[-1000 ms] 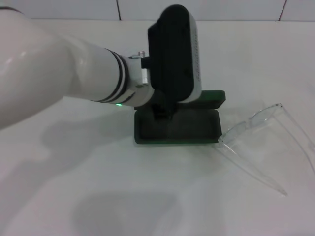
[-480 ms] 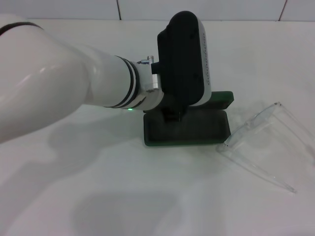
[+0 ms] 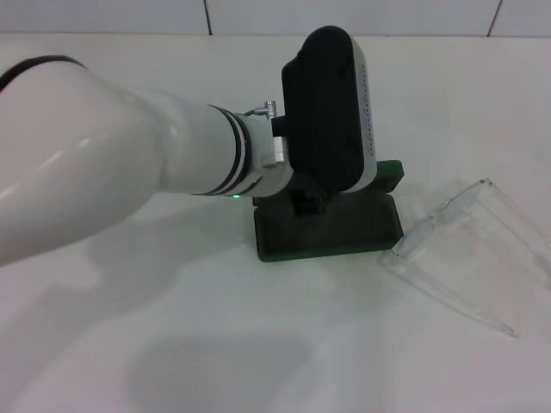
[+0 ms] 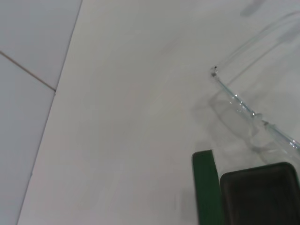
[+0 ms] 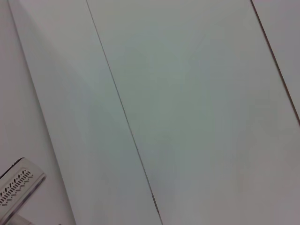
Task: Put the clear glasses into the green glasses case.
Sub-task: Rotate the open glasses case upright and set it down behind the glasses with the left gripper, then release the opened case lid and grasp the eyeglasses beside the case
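The green glasses case (image 3: 344, 234) lies open on the white table, its lid (image 3: 389, 172) standing up at the far side. My left gripper (image 3: 306, 205) reaches down into the case's left part, mostly hidden behind the black wrist housing (image 3: 327, 107). The clear glasses (image 3: 465, 249) lie unfolded on the table just right of the case, with one corner close to the case's right edge. In the left wrist view, the case (image 4: 206, 187) and the glasses (image 4: 243, 103) sit side by side. The right gripper is out of view.
The white table (image 3: 215, 344) meets a tiled wall (image 3: 344, 13) at the back. My left arm (image 3: 103, 181) spans the left half of the head view. The right wrist view shows mostly tiled wall (image 5: 187, 93), with part of a white patterned device at the lower left.
The left arm has swung to the right. The green case has slid right with it, ending up close against the glasses, which shifted slightly.
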You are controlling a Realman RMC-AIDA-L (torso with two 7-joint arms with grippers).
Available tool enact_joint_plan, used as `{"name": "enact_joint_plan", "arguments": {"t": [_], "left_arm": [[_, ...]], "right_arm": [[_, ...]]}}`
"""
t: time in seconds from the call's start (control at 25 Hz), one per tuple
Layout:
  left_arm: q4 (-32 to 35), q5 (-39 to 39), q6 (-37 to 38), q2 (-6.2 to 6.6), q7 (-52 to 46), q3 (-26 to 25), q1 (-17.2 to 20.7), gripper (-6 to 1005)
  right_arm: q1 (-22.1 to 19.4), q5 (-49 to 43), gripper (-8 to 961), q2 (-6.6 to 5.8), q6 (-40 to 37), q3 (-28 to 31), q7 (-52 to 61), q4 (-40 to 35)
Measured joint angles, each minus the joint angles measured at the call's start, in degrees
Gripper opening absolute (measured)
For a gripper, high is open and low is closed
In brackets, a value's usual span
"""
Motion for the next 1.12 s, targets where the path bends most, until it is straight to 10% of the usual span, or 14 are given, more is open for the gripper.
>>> {"name": "enact_joint_plan", "arguments": {"t": [1.12], "left_arm": [[11.75,-6.49,7.14,0.27,0.06,-3.55,2.62,297]], "right_arm": [[0.54,-1.29,869,-0.36,1.43,0.01,0.08,-0.46]]}}
